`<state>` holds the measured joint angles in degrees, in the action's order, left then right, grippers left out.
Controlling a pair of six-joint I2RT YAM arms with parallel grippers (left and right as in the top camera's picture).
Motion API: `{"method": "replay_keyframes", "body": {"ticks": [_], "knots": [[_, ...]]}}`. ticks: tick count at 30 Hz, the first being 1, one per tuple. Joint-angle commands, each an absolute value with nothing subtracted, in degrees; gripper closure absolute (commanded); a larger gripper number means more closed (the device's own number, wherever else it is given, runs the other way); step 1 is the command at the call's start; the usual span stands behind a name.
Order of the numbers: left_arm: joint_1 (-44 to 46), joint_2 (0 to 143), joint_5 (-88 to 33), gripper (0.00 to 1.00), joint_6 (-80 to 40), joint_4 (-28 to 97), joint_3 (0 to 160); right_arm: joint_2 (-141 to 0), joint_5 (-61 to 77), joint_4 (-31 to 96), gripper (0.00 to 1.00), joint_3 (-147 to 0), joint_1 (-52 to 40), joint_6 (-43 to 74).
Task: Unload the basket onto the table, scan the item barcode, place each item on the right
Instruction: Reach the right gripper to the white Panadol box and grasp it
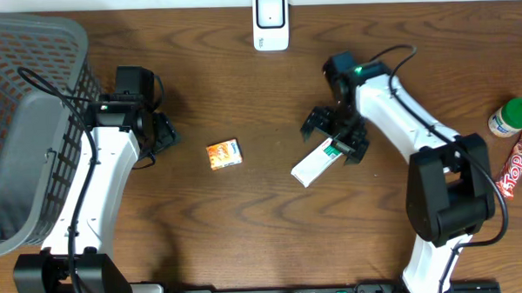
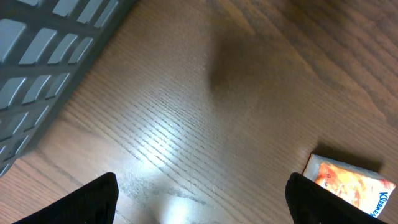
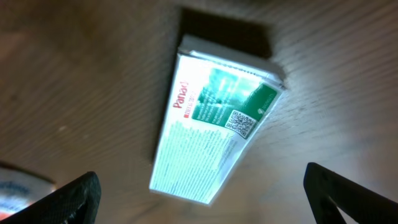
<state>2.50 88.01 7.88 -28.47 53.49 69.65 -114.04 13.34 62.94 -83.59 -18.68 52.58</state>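
right wrist: QR code [image 3: 244,123] legible on white box [image 3: 199,155] | overhead: code unreadable | right gripper [image 1: 335,137] wide over box | left gripper [image 1: 160,133] wide

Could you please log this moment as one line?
right hand: open, over white-green box | box: flat on table, unheld | left hand: open, empty, near basket | scanner: far table edge, untouched

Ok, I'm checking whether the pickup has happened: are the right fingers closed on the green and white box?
No, the right fingers stand wide apart, clear of the box lying on the table.
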Motion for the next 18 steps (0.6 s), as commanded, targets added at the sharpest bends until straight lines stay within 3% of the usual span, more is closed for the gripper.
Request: {"method": "replay_keyframes", "body": {"ticks": [1, 6, 15, 18], "knots": [[2.31, 87.99, 8.62, 0.14, -28.29, 53.54, 69.21, -113.80, 11.16, 58.67, 0.01, -79.26, -21.17, 59.55], [2.31, 87.99, 8.62, 0.14, -28.29, 53.54, 69.21, -113.80, 8.80, 51.62, 0.01, -73.82, -22.06, 62.94], [2.31, 87.99, 8.62, 0.14, -28.29, 53.54, 69.21, -113.80, 4.03, 50.37, 0.01, -73.03, -22.06, 65.60], [2.31, 87.99, 8.62, 0.14, -28.29, 53.54, 69.21, -113.80, 3.20, 50.15, 0.17, -73.03, -22.06, 65.58]]}}
